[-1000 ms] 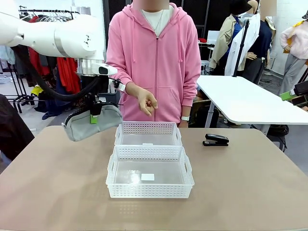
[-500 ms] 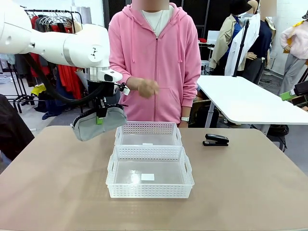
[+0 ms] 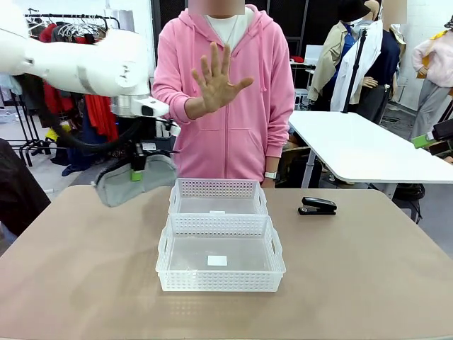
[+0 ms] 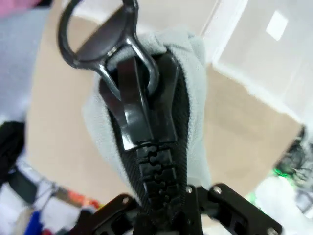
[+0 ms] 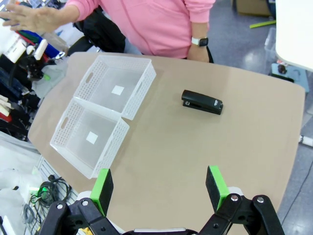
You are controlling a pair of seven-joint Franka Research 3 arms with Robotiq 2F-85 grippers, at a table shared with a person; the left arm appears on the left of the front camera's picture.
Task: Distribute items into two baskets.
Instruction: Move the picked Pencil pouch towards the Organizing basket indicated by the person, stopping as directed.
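Grey fabric pouch (image 3: pixel 113 190) is held above the table (image 3: pixel 85 276) by the left gripper (image 3: pixel 136 172), closed tight on its black zipper (image 4: pixel 157 164), just left of the smaller basket (image 3: pixel 216 188). The right gripper (image 5: pixel 159 178) is spread wide, empty. The stapler (image 3: pixel 317 205) is located right of that basket.

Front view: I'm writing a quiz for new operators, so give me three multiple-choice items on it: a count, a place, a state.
1. How many white lattice-sided plastic baskets stand on the tan table? A one; B two; C three.
2. Where is the small black stapler? A inside a basket; B hanging in the air; C on the table, right of the baskets.
3. The left gripper is: A shut on the flat grey fabric pouch; B open and empty; C resting on the table.
B: two stand together mid-table. C: it lies on bare tabletop. A: the pouch hangs from its closed fingers.
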